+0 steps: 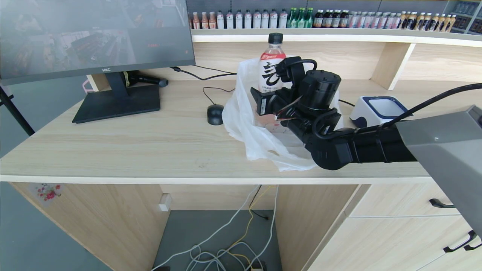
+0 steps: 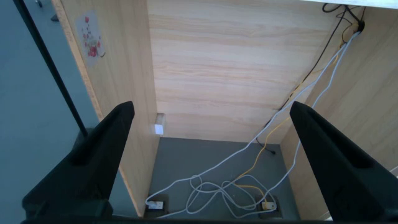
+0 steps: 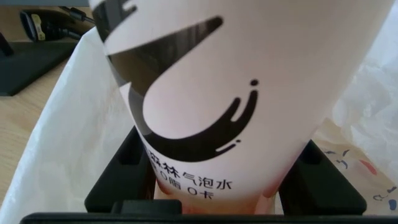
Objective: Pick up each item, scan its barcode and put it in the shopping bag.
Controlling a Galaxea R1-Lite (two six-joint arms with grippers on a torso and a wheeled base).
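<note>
Smooth cylindrical bottle (image 1: 271, 73), crinkly white plastic bag (image 1: 241, 124)

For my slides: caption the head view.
Right pincer holds a black-capped white-labelled plastic bottle upright in the white plastic bag.

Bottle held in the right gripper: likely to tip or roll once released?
Probably tippy: the bottle is tall and narrow, and the shopping bag is limp film offering little support. Being round, it may roll if it falls. Its smooth label could slip in the right gripper.

The bottle (image 1: 272, 69) carries large black brush lettering and small print on its white label; the monitor (image 1: 94, 34) bears a small logo.
</note>
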